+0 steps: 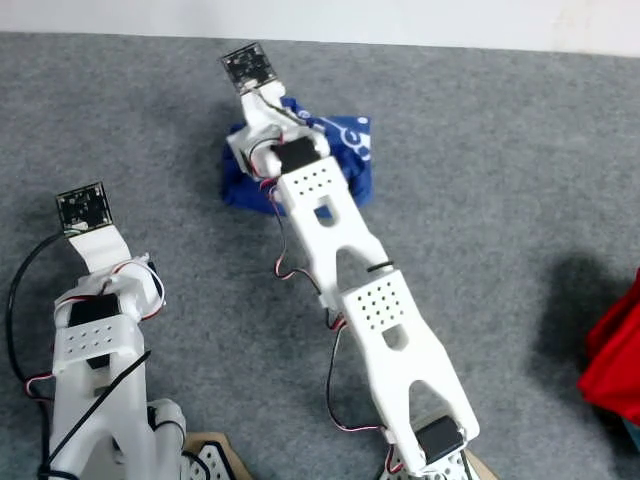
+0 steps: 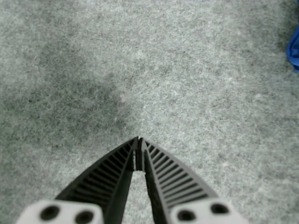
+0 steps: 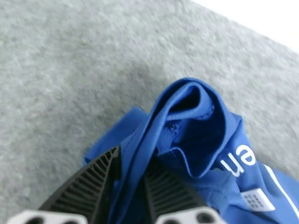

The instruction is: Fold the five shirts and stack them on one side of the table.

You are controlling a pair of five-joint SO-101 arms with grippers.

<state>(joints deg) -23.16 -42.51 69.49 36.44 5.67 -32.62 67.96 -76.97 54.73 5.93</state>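
Observation:
A blue shirt (image 1: pixel 350 150) with white print lies bunched at the far middle of the grey table; its raised fold (image 3: pixel 196 126) stands up between the black fingers. My right gripper (image 3: pixel 133 156) is shut on that fold, and in the high view the right gripper (image 1: pixel 258 112) sits over the shirt's left part. My left gripper (image 2: pixel 139 142) is shut with nothing in it, hanging over bare grey felt; in the high view the left gripper (image 1: pixel 98 245) is at the near left. An edge of the blue shirt (image 2: pixel 294 46) shows beside it.
A red shirt (image 1: pixel 615 350) lies crumpled at the table's right edge. The grey felt table (image 1: pixel 480 200) is bare between the blue shirt and the red one. A pale wall strip (image 1: pixel 400 20) runs along the far edge.

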